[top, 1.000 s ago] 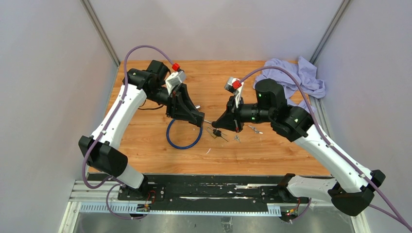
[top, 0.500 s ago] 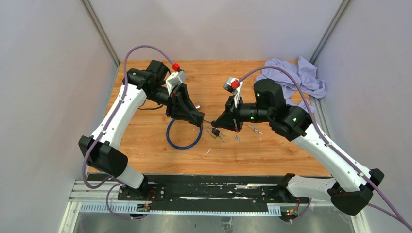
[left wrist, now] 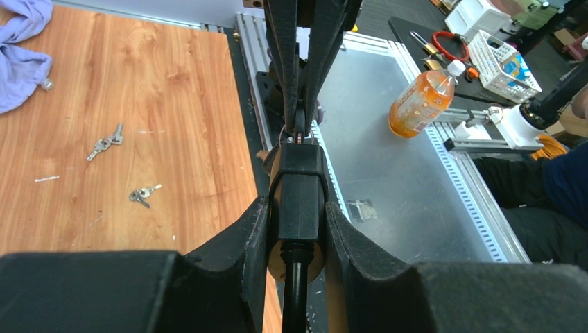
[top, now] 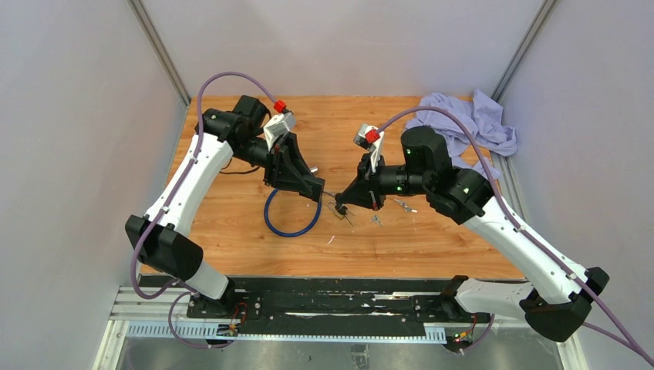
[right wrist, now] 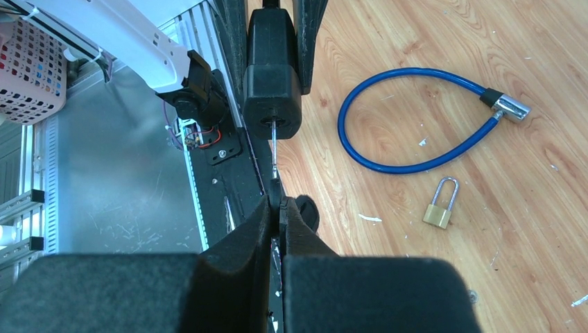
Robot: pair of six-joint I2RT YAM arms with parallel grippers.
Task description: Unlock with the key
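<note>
No text can be read: any print on the bottle (left wrist: 421, 100) and on the box (left wrist: 516, 67) in the basket (left wrist: 494, 52) is too blurred, and the lock (right wrist: 272, 83) and padlock (right wrist: 441, 208) show no legible marks.

lock (right wrist: 272, 76): black, blocky body, clamped on both sides by the left tool (left wrist: 297, 208), raised off the counter (right wrist: 430, 41), keyhole face turned toward the key.
key (right wrist: 274, 149): slim silver shank, tip in the lock's keyhole, head pinched in the right tool (right wrist: 277, 201), in line with the lock.
</note>
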